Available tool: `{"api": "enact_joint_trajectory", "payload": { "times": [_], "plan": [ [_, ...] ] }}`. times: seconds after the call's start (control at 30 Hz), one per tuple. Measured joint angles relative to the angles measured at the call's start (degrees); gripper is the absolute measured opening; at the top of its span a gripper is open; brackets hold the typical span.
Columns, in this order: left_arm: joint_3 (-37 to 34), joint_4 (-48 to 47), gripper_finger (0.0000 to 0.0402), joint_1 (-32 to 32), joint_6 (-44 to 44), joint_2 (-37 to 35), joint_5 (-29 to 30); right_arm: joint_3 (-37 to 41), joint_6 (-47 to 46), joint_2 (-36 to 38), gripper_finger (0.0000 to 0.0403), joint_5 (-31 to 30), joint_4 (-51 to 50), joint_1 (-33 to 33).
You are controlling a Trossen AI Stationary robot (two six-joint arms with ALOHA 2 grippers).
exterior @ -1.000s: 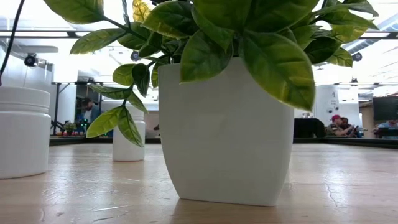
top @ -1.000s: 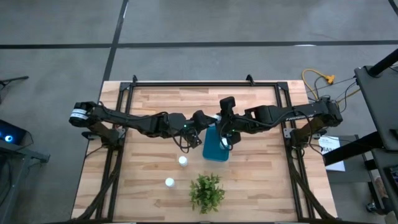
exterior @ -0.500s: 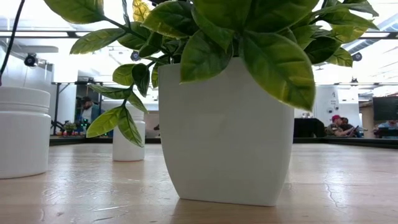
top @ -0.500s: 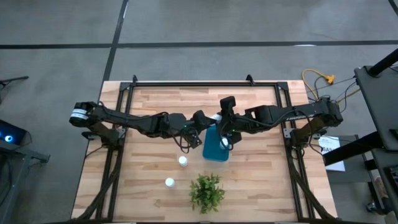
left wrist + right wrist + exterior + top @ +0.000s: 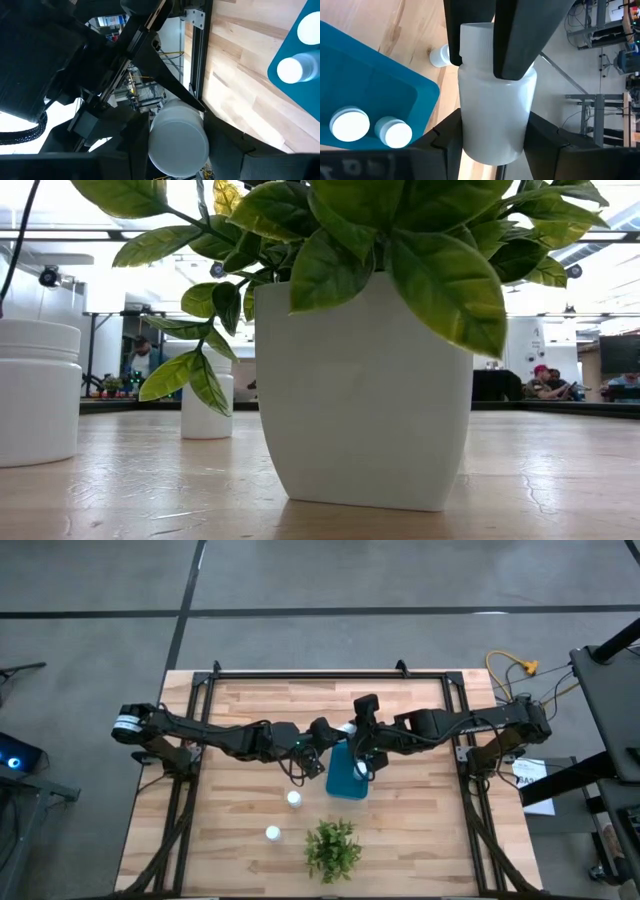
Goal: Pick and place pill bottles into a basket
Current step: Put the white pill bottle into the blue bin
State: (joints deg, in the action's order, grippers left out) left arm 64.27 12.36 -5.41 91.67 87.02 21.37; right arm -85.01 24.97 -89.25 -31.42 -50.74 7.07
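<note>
Pill bottles are small white plastic cylinders with white caps, and you should judge them light, rigid and smooth, so take each across the straight body, not the cap. One bottle (image 5: 492, 120) sits between the right gripper (image 5: 492, 142) jaws and also in the left gripper (image 5: 177, 137), both clamped on it beside the teal-blue rectangular basket (image 5: 347, 772) at mid-desk. Two bottles (image 5: 350, 125) already lie in the basket; two more (image 5: 293, 799) stand loose on the wooden desk (image 5: 420, 830) near the green leafy plant (image 5: 332, 848).
</note>
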Motion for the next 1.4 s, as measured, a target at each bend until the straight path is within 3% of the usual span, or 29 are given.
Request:
{"api": "enact_joint_trajectory", "payload": {
  "times": [0.83,1.23,1.4],
  "plan": [
    [0.11,0.44,0.0144,-0.07,0.18,0.04,4.06,0.04,-4.44,-0.11,0.0300,-1.60,2.62,-1.19],
    [-0.06,0.03,0.0144,-0.22,-2.83,-1.15,4.05,0.04,-5.92,0.02,0.0325,-1.78,-2.17,-2.71],
    [-0.11,-0.90,0.0144,-0.39,-2.92,-1.62,4.66,0.04,-8.49,1.23,0.0321,-3.53,-10.36,-4.08]
  ]
}}
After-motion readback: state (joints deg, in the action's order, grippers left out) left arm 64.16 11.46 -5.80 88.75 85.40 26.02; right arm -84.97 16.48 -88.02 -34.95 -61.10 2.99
